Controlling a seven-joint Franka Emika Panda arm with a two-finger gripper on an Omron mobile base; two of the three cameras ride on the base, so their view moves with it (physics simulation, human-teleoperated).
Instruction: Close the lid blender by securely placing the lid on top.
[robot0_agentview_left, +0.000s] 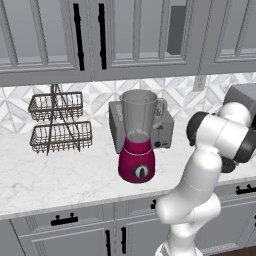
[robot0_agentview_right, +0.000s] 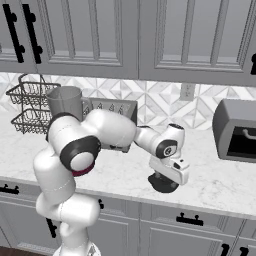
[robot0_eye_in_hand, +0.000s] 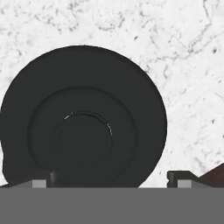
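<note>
The tall blender w/ a pink round base, a dark dial and a clear jar (robot0_agentview_left: 137, 145) stands on the white marble counter (robot0_agentview_left: 60, 180), right in front of a grey boxy toaster (robot0_agentview_left: 162, 131). The jar top is open, no lid on it. A black wire basket rack w/ two shelves (robot0_agentview_left: 59, 122) sits to the left by the wall. The small flat round black lid (robot0_agentview_right: 162, 184) lies flat on the counter, well apart from the blender, near the front edge and off to the right. The white arm bends down over it, and the claw (robot0_agentview_right: 165, 181) hangs right above the lid, very close. In the hand view the black lid (robot0_eye_in_hand: 83, 122) is big and round w/ a raised knob in the middle, and the two dark finger tips (robot0_eye_in_hand: 41, 181) sit wide apart, one near each side of the lid. The claw looks open and holds nothing. A grey box-shaped oven w/ a dark door (robot0_agentview_right: 235, 131) stands further right on the counter.
</note>
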